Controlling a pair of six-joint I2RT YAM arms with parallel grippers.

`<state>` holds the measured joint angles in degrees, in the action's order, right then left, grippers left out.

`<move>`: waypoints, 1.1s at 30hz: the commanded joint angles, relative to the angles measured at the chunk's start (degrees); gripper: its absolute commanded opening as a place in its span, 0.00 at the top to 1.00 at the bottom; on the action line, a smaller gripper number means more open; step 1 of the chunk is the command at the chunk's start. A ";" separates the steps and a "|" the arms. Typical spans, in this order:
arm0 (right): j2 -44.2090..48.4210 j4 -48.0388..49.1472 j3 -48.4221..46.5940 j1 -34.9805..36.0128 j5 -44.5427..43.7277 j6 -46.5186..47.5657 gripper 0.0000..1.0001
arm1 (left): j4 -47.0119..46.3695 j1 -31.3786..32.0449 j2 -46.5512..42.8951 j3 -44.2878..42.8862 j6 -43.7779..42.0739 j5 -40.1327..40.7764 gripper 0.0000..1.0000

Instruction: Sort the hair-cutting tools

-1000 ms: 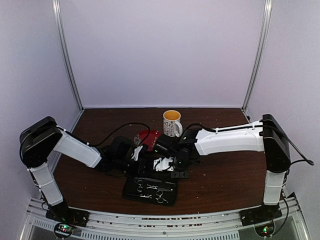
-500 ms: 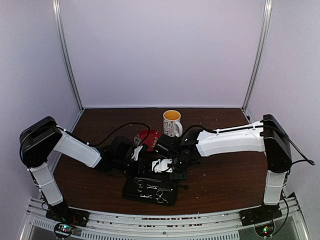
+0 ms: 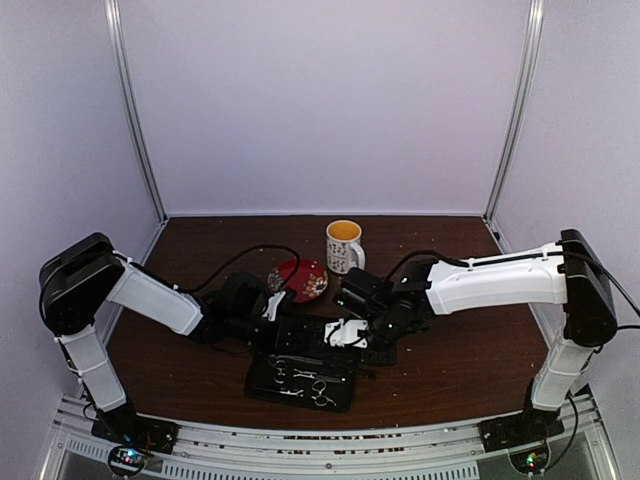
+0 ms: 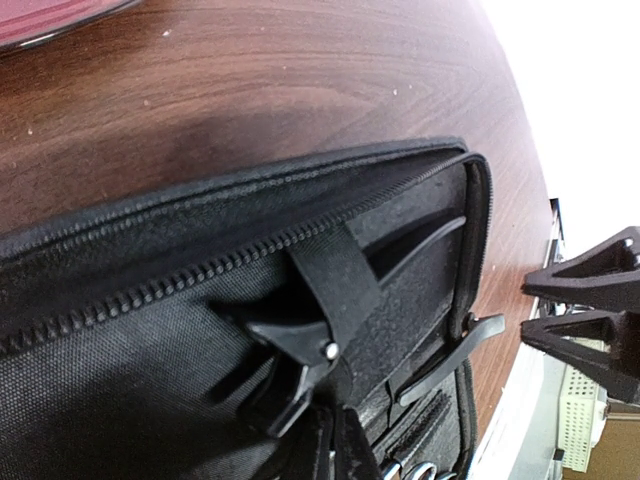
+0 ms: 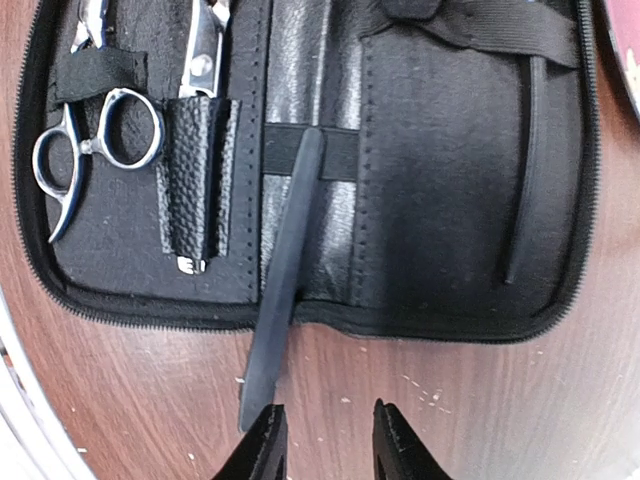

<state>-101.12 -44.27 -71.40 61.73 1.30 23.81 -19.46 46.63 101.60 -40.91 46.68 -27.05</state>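
**Ana:** While the right gripper (image 5: pixel 325 437) hangs low over the table (image 5: pixel 480 400), how do its fingers stand?

**Ben:** Parted a little, with only bare wood between them. They sit just off the edge of the open black zip case (image 5: pixel 440 200).

**Ana:** And the tools?

**Ben:** All four are at the case. The slanting black stick (image 5: pixel 285 270) has its upper end at the elastic band across the case's middle. Its lower end pokes out over the zip onto the table, just beside one fingertip (image 5: pixel 265 440), and it is not gripped. The thinner black stick (image 5: pixel 525 170) lies along the plain fabric half, its top end under a wide strap.

**Ana:** And the scissors?

**Ben:** Both are on the other half. The ringed scissors (image 5: pixel 95 150) are tucked under a small elastic loop with their handles showing. The pocketed scissors (image 5: pixel 205 45) are slid into a leather pocket (image 5: pixel 200 180) next to them.

**Ana:** What about the left gripper (image 4: pixel 333 445)?

**Ben:** Its fingers are pressed together, right up against the case's lining by an inner strap (image 4: pixel 335 280). That view is so close that I cannot tell whether any fabric is nipped between them.

**Ana:** Is anything else on the table?

**Ben:** A red saucer (image 3: pixel 300 279) sits near the case's far edge, with a mug (image 3: pixel 344 246) just beside it.
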 commanded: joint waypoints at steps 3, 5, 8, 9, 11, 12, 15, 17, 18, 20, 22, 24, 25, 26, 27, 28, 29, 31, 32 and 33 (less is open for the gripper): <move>0.29 3.83 2.68 2.09 0.24 -2.77 0.70 | -1.66 -0.58 0.00 -1.24 -0.53 -0.53 1.00; 0.29 4.95 3.41 3.11 -1.08 -3.40 0.70 | -1.38 -0.56 0.00 -1.20 -0.58 -0.51 1.00; -0.31 5.87 3.81 4.32 -2.95 -4.22 0.69 | -0.82 -0.58 0.01 -1.41 -0.77 -0.32 1.00; -0.65 5.94 3.66 4.66 -3.53 -4.48 0.69 | -0.73 -0.57 0.00 -1.50 -0.84 -0.25 1.00; -1.48 6.12 3.59 5.30 -4.33 -4.71 0.69 | -0.58 -0.57 0.00 -1.63 -0.88 -0.05 1.00; -2.09 6.05 3.56 5.51 -4.89 -4.81 0.69 | -0.58 -0.55 0.00 -1.71 -0.88 -0.04 1.00; -3.56 5.99 3.33 5.97 -5.75 -5.07 0.69 | -0.51 -0.53 0.07 -1.80 -0.84 -0.02 1.00; -4.56 5.91 3.05 6.15 -5.68 -5.19 0.68 | -0.49 -0.60 0.16 -1.81 -0.92 -0.10 1.00; -4.85 5.91 3.02 6.23 -5.95 -5.30 0.68 | -0.49 -0.59 0.17 -1.81 -0.97 -0.12 1.00; -5.70 5.82 2.71 6.25 -7.15 -5.58 0.68 | -0.41 -0.58 0.18 -1.81 -0.91 -0.20 1.00; -6.08 6.01 2.50 6.31 -9.39 -5.79 0.69 | -0.36 -0.58 0.18 -1.81 -1.02 -0.34 1.00; -6.30 6.04 2.32 6.22 -10.99 -5.83 0.70 | -0.29 -0.63 0.09 -1.81 -1.19 -0.42 1.00; -6.36 6.04 2.24 6.12 -11.27 -5.87 0.72 | -0.17 -0.64 0.09 -1.81 -1.27 -0.51 1.00; -6.30 6.04 2.23 6.02 -11.20 -5.99 0.74 | -0.10 -0.62 0.11 -1.83 -1.34 -0.52 1.00; -6.32 6.04 2.23 5.81 -11.03 -6.13 0.75 | -0.12 -0.66 0.09 -1.89 -1.37 -0.45 1.00; -6.37 5.97 2.23 5.66 -11.00 -6.07 0.77 | -0.15 -0.66 0.09 -1.90 -1.41 -0.36 1.00; -6.29 5.95 2.25 5.42 -10.88 -5.99 0.79 | -0.21 -0.62 0.09 -1.90 -1.41 -0.36 1.00; -5.98 5.81 2.14 4.94 -10.14 -5.87 0.84 | -0.25 -0.66 0.12 -1.97 -1.44 -0.38 1.00; -5.64 5.74 2.05 4.57 -9.64 -5.82 0.86 | -0.18 -0.66 0.09 -1.98 -1.49 -0.39 1.00; -5.39 5.58 1.93 4.35 -9.35 -5.83 0.88 | -0.15 -0.71 0.09 -1.99 -1.58 -0.38 1.00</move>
<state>-106.96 -38.87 -68.23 67.11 -7.64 18.52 -18.28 46.54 101.60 -41.43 46.59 -27.05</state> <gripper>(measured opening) 0.149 0.002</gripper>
